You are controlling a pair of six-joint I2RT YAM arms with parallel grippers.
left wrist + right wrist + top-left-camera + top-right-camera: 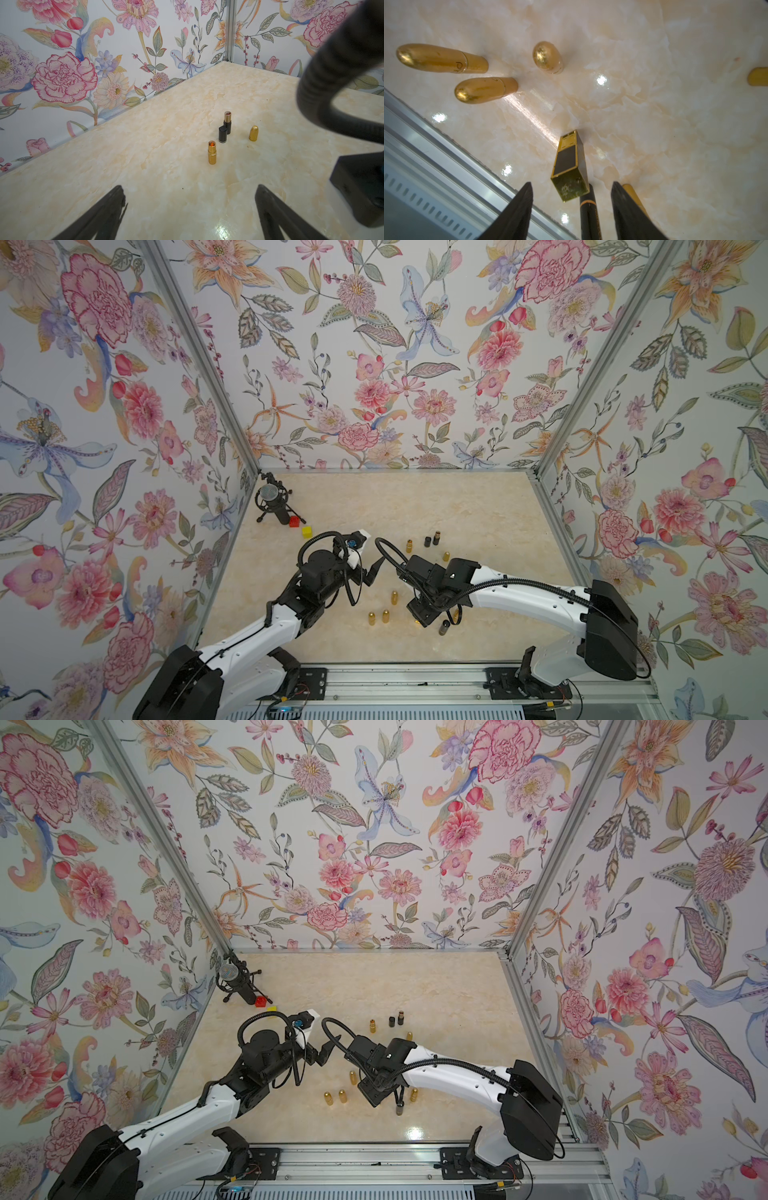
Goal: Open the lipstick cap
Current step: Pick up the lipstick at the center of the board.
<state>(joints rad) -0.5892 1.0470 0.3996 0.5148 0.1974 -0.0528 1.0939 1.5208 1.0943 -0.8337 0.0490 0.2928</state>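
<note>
The left gripper (190, 193) is held above the marble tabletop (145, 158) with its jaws spread wide and nothing between them, well apart from every lipstick. To its right, three gold bullet lipsticks (385, 616) are seen standing, all capped. Further right, the right gripper (572, 184) is positioned over the square gold-and-black lipstick (569, 164), which stands upright near the front edge of the table. The fingers (527, 199) are set apart on either side of its top and no contact is shown, so nothing is pinched yet. In both top views this lipstick is almost wholly hidden under the wrist, and the seam between cap and base cannot be made out with confidence. A slim dark tube (588, 214) and a gold tube (632, 192) stand just beside it. Near the middle of the table a small group is found uncapped (212, 152). The step in hand is judged to be the approach to the grasp. The next move probably calls for a centred closing on the square body, clear of the two neighbours. The other end would then have to be taken by the free gripper and pulled straight along the axis.
</note>
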